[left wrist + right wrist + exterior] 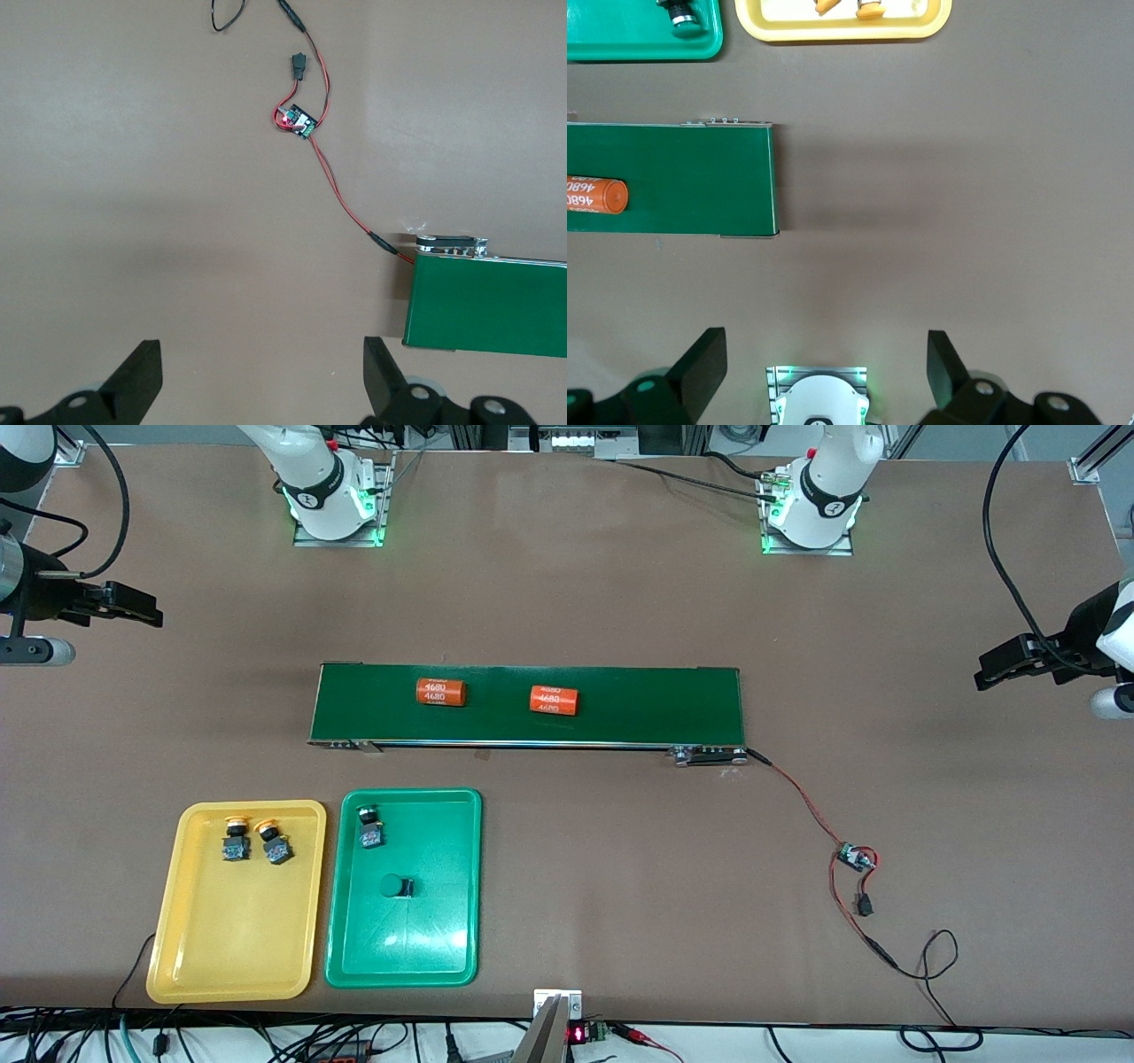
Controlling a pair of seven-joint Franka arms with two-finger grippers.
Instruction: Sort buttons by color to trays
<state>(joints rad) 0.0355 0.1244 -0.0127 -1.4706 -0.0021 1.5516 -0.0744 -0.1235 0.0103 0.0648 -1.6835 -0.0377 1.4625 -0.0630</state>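
My two shallow rectangular plastic trays with rounded corners lie side by side near the front camera, well away from both my grippers, toward my right arm's end of the table. The yellow tray (190, 948) is the one closer to my right gripper (146, 611); the green tray (443, 948) touches or nearly touches it on the side toward my left arm.

In the yellow tray sit two small push-button switches with black bodies, bluish bases and yellow-orange round caps (236, 837) (273, 841), close together at the end of the tray farthest from the front camera. In the green tray lie two switches of the same build with green caps: one (370, 826) in the corner farthest from the camera, beside the yellow tray, the other (396, 886) near the tray's middle, tipped on its side.

Between the trays and my bases runs a long dark-green conveyor belt (620, 708) carrying two orange cylinders printed "4680" (441, 692) (554, 700). A tiny circuit board on red wires (856, 857) lies off the belt's end, toward my left arm.

My right gripper hangs released, fingers (700, 363) spread wide and holding nothing, over bare table past the belt's end. My left gripper (997, 669) hangs likewise over bare table at the other end, fingers (137, 376) apart and empty. Both arms wait.
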